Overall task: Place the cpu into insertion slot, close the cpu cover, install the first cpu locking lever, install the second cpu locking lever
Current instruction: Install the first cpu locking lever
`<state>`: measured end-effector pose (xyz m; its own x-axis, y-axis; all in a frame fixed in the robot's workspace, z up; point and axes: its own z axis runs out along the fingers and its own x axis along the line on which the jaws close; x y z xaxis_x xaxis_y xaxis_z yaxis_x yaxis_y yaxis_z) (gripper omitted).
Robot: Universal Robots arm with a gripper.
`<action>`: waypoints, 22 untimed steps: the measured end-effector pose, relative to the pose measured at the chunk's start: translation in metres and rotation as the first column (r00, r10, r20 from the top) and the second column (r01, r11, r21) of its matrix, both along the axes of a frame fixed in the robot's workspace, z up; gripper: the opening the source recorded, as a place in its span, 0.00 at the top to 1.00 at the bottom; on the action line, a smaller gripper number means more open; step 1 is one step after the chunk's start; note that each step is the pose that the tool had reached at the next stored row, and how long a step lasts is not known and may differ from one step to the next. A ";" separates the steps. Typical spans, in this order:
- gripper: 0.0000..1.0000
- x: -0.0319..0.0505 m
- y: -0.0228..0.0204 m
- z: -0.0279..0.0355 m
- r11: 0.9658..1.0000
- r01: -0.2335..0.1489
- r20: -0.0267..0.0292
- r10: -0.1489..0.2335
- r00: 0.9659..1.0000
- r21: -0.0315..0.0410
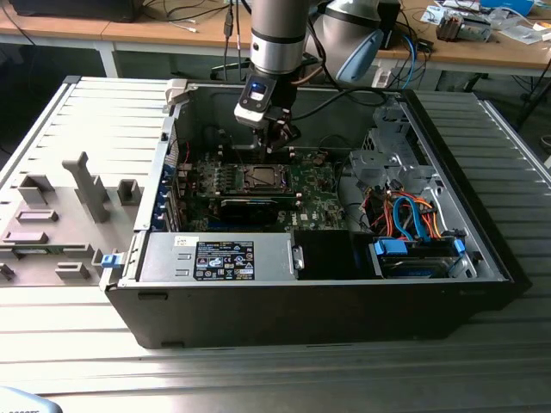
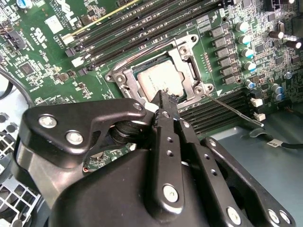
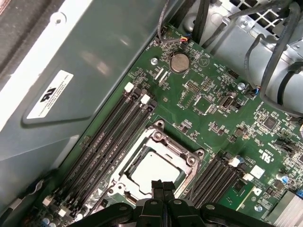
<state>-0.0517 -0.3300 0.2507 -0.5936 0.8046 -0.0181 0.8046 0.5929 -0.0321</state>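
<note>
Silver-grey cpu lay seated in the insertion slot, just beyond the fingertips of the black gripper. The fingers were pressed together, with nothing seen between them. The cpu cover lay flat over the chip, framing its metal top, its near edge right at the fingertips. A thin locking lever stuck out from the socket corner beside the fingers, across the memory slots. Farther beyond the fingers, a white printed label sat on the grey chassis wall.
</note>
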 end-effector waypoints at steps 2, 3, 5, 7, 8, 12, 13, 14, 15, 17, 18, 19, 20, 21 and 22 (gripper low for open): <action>0.89 0.0000 0.0000 0.0000 1.000 -0.006 0.000 0.006 1.000 0.000; 0.89 0.0000 0.0000 0.0000 1.000 -0.010 0.000 0.010 1.000 0.000; 0.89 0.0000 0.0000 0.0000 1.000 -0.015 0.000 0.015 1.000 0.000; 0.89 0.0000 0.0000 0.0000 1.000 -0.020 0.000 0.020 1.000 0.000; 0.89 0.0000 0.0000 0.0000 1.000 -0.022 0.000 0.022 1.000 0.000; 0.89 0.0000 0.0000 0.0000 0.999 -0.035 0.000 0.035 0.999 0.000; 0.89 0.0000 0.0000 0.0000 0.999 -0.038 0.000 0.038 0.999 0.000; 0.89 0.0000 0.0000 0.0000 0.999 -0.041 0.000 0.041 0.999 0.000; 0.89 0.0000 0.0000 0.0000 0.999 -0.044 0.000 0.044 0.999 0.000; 0.89 0.0000 0.0000 0.0000 0.999 -0.053 0.000 0.053 0.999 0.000; 0.89 0.0000 0.0000 0.0000 0.998 -0.057 0.000 0.057 0.998 0.000; 0.89 0.0000 0.0000 0.0000 0.998 -0.059 0.000 0.059 0.998 0.000; 0.89 0.0000 0.0000 0.0000 0.998 -0.062 0.000 0.062 0.998 0.000; 0.89 0.0000 0.0000 0.0000 0.998 -0.066 0.000 0.066 0.998 0.000; 0.89 0.0000 0.0000 0.0000 0.998 -0.069 0.000 0.069 0.998 0.000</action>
<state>-0.0517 -0.3300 0.2507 -0.6480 0.7615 -0.0181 0.7616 0.6473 -0.0320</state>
